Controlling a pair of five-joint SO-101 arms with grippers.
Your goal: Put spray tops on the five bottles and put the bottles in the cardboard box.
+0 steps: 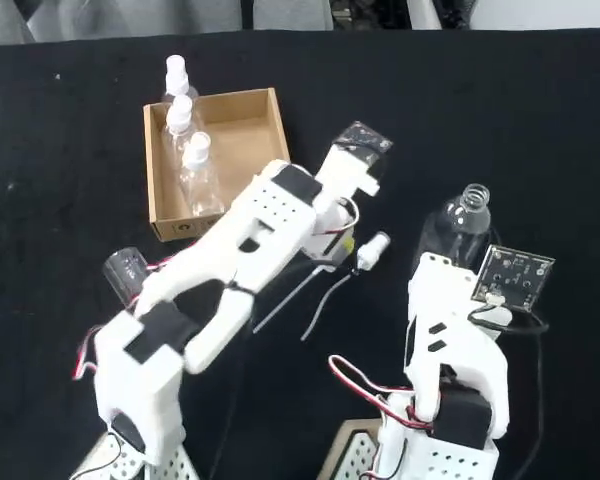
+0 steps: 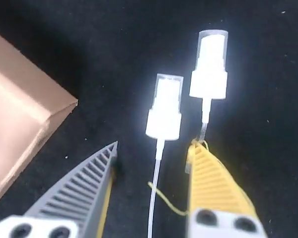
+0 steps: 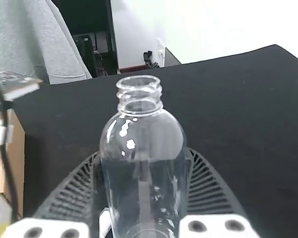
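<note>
Closest to the lens, left end effector [image 2: 154, 146] half open just above the black bench [image 1: 550, 130], grey finger [image 2: 84, 188] on one side, yellow finger [image 2: 213, 183] on the other, nothing pinched. Between them, thin dip tube of the nearer spray top [image 2: 164, 111]; right at the yellow fingertip, tube of the second spray top [image 2: 208, 67], both tops lying flat near the bench's middle. Left arm [image 1: 240, 250] stretched from the near left corner diagonally toward the middle, wrist bent down over the tops and standing in the way of part of them in the high view. Right end effector [image 3: 141, 153] pinching the lower body of an uncapped clear bottle [image 3: 139, 129], held upright to the right of the bench's middle, neck open, threads bare. Right arm [image 1: 450, 340] folded upright by the near edge. Toward the far left corner, cardboard box [image 1: 245, 140], open on top; along its left wall, three bottles [image 1: 181, 115] in a row with spray tops fitted. Nearer than the box's near left corner, partly behind the left arm, one more clear bottle [image 1: 128, 270] without a top, standing or lying not clear. Box corner also close beside the grey finger in the left wrist view. Red wires [image 1: 352, 376] looped at the arm bases along the near edge.
</note>
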